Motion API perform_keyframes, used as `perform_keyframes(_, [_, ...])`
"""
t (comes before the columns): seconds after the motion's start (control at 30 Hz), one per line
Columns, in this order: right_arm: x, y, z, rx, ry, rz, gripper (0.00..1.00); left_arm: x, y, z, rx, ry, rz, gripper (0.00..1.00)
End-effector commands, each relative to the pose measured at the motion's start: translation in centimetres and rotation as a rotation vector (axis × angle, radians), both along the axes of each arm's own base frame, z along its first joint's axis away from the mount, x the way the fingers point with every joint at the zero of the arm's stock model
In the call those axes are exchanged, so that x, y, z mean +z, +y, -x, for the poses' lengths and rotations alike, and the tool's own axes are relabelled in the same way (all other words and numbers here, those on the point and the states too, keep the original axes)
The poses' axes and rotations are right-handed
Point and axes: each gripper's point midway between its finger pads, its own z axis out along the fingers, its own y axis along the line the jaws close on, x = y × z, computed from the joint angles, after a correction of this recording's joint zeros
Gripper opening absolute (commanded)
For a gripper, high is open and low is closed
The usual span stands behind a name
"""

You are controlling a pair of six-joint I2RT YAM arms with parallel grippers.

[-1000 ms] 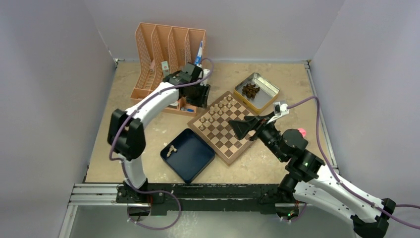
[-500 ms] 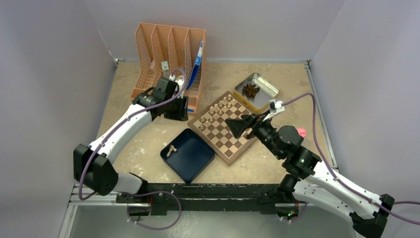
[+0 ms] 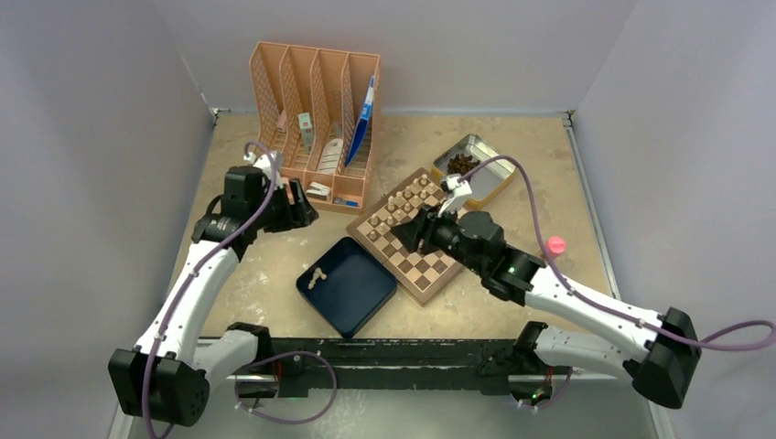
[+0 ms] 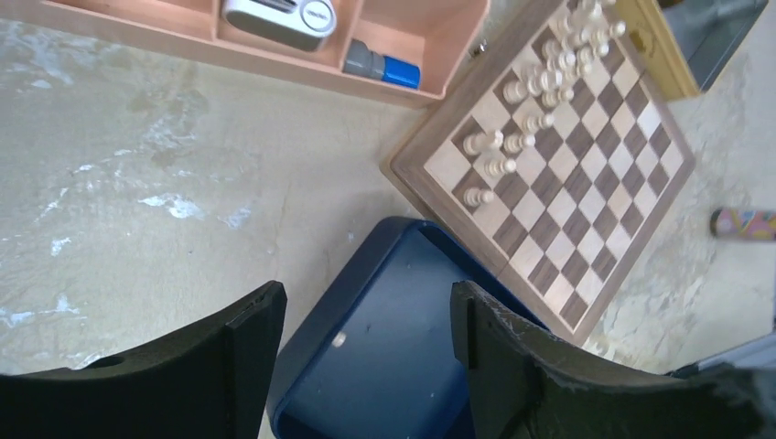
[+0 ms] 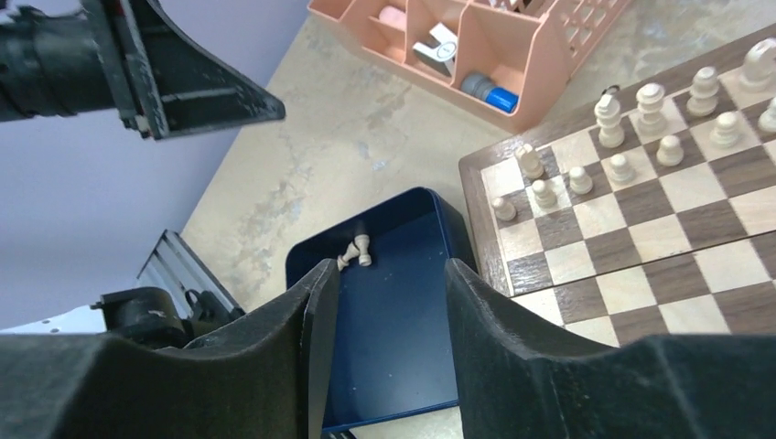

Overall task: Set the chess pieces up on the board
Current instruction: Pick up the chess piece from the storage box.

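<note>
1. On the beige table (image 3: pixel 265 265), pale chess pieces (image 3: pixel 403 203) lined the far-left edge of the board (image 3: pixel 421 270); two more lay in the blue tray (image 3: pixel 366 315) beside it.
2. The right gripper (image 5: pixel 389 274), fingers apart and empty, faced that tray; the next move likely called for descending to pinch one.
3. The left gripper (image 4: pixel 366 306) hung open and empty near the organizer (image 3: pixel 316 101).
4. The right wrist and top views showed the tray pieces (image 5: pixel 355 252) distinctly.

Flat on the desk, turned cornerwise: the board (image 5: pixel 682 197), light tan and dark brown checks, medium-brown wood rim. Upright on its far-left rows, in two loose ranks: pale beige chess pieces (image 5: pixel 651 99). Toppled together in the dark blue tray (image 5: pixel 393 338) just beside the board: two more pieces (image 5: pixel 355 251).
</note>
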Motion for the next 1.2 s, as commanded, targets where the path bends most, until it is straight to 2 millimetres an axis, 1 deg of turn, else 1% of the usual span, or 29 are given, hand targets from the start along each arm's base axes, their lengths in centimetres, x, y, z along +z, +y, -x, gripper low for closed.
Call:
perform_keyframes(0.0, [2.4, 3.2, 0.1, 0.05, -0.036, -0.081, 0.47, 0.6, 0.9, -1.5, 0.062, -0.054, 0.1, 0.67])
perform_keyframes(0.03, [1.9, 3.9, 0.2, 0.062, -0.028, -0.073, 0.47, 0.4, 1.4, -1.6, 0.078, -0.046, 0.119, 0.67])
perform_keyframes(0.1, [1.0, 5.6, 0.9, 0.097, -0.019, -0.051, 0.46, 0.2, 1.5, -1.7, 0.075, -0.028, 0.192, 0.68])
perform_keyframes(0.17, [0.6, 7.5, 2.3, 0.132, -0.03, -0.03, 0.45, 0.1, 1.6, -1.6, 0.075, -0.01, 0.283, 0.68])
perform_keyframes(0.2, [0.2, 8.2, 2.6, 0.135, -0.035, -0.018, 0.45, 0.1, 1.5, -1.4, 0.07, 0.002, 0.332, 0.68])
perform_keyframes(0.3, [-1.4, 10.1, 3.0, 0.137, -0.047, 0.02, 0.42, -0.6, 2.3, -1.5, 0.112, 0.022, 0.403, 0.66])
perform_keyframes(0.4, [-4.0, 12.0, 3.1, 0.152, -0.065, 0.083, 0.4, -2.1, 3.7, -1.8, 0.205, 0.058, 0.39, 0.66])
perform_keyframes(0.47, [-6.3, 13.1, 2.8, 0.135, -0.06, 0.161, 0.39, -3.4, 5.0, -1.8, 0.297, 0.103, 0.344, 0.66])
perform_keyframes(0.5, [-7.7, 13.7, 2.7, 0.129, -0.059, 0.204, 0.39, -3.9, 5.5, -1.7, 0.324, 0.123, 0.326, 0.66])
perform_keyframes(0.57, [-9.2, 14.7, 2.6, 0.12, -0.067, 0.245, 0.37, -4.5, 6.0, -1.6, 0.345, 0.14, 0.298, 0.67])
perform_keyframes(0.63, [-10.1, 15.7, 2.5, 0.13, -0.075, 0.26, 0.36, -4.8, 6.3, -1.5, 0.342, 0.141, 0.276, 0.68])
perform_keyframes(0.77, [-11.2, 17.4, 2.5, 0.151, -0.098, 0.258, 0.36, -4.3, 6.0, -1.5, 0.307, 0.12, 0.282, 0.69])
perform_keyframes(0.9, [-12.9, 18.6, 2.2, 0.156, -0.103, 0.288, 0.4, -4.5, 5.9, -1.3, 0.304, 0.119, 0.289, 0.69])
perform_keyframes(1.07, [-14.7, 19.7, 1.9, 0.167, -0.118, 0.343, 0.4, -4.1, 5.8, -1.2, 0.283, 0.101, 0.282, 0.7])
perform_keyframes(1.17, [-15.7, 20.0, 1.6, 0.161, -0.114, 0.378, 0.4, -4.0, 5.6, -1.2, 0.274, 0.1, 0.29, 0.7])
